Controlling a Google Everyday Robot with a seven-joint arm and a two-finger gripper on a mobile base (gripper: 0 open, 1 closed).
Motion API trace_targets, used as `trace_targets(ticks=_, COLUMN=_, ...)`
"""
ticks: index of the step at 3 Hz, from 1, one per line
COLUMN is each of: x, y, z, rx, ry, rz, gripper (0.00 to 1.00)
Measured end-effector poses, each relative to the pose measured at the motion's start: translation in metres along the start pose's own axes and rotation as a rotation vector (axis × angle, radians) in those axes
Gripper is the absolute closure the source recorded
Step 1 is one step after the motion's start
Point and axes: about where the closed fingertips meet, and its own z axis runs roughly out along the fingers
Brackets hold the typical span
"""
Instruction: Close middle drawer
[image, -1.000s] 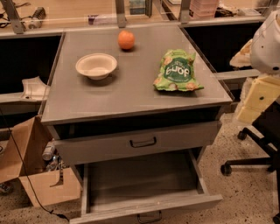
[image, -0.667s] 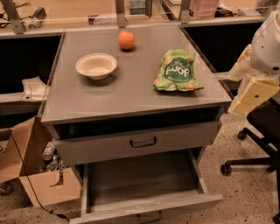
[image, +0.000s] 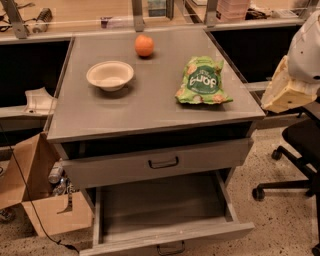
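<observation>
The middle drawer (image: 160, 210) is pulled far out at the bottom of the grey cabinet. Its wide shallow tray is empty, and its front panel with a dark loop handle (image: 170, 247) is cut by the lower frame edge. Above it, the top drawer (image: 155, 165) stands slightly out, with its own loop handle. My gripper is in view. My arm's white body and my gripper's cream fingers show at the right edge, level with the cabinet top and well away from the drawer.
On the cabinet top (image: 125, 110) are a white bowl (image: 110, 75), an orange (image: 144, 45) and a green snack bag (image: 202, 81). A black office chair (image: 300, 150) stands to the right and a cardboard box (image: 45, 200) to the left, on the floor.
My gripper's cream fingers are closing at the right edge. The drawers and the things on top have not moved.
</observation>
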Motion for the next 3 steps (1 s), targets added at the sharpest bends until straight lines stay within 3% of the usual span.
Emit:
trace_targets(ticks=1, x=0.014, y=0.027, z=0.019, rx=0.017, ry=0.017, rz=0.065, gripper=1.00)
trace_targets(ticks=2, x=0.029, y=0.048, z=0.043, rx=0.019, ry=0.030, rz=0.112, gripper=1.00)
trace_targets(ticks=3, x=0.047, y=0.068, z=0.085, rx=-0.028, ry=0.064, rz=0.125, gripper=1.00)
